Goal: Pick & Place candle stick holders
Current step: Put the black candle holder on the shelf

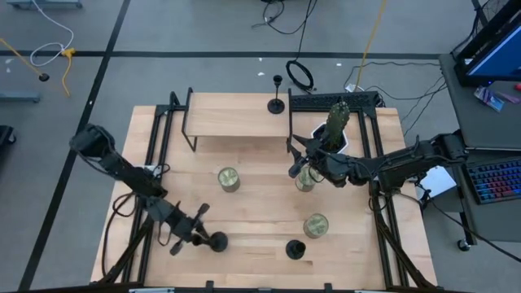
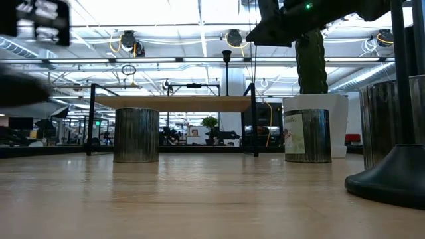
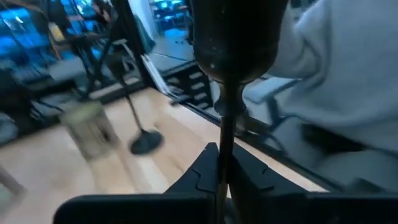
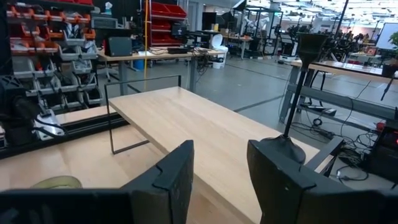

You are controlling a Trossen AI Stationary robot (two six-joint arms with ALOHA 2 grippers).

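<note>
Three black candle stick holders show. One stands on the raised wooden shelf's far right corner (image 1: 277, 104), also in the right wrist view (image 4: 289, 149). One stands on its base near the table's front edge (image 1: 295, 249), also in the low view (image 2: 392, 176). My left gripper (image 1: 199, 228) is at the front left, shut on the third (image 1: 218, 242). My right gripper (image 1: 297, 167) is open and empty, above the table beside a greenish-gold jar (image 1: 305, 181), and faces the shelf. My left gripper pinches the holder's thin stem (image 3: 222, 163) between its two fingers, below the cup top (image 3: 239, 43). The fingers come from the table's left, across the stem. The holder stands roughly upright in the hold. Its base shows past the fingers in the high view, and it is lifted clear of the table.
Two more jars stand on the table (image 1: 229, 179) (image 1: 316, 225). A white pot with a green cactus (image 1: 335, 129) stands behind my right gripper. The shelf (image 1: 236, 114) spans the far middle on black legs. Black rails run along both table sides.
</note>
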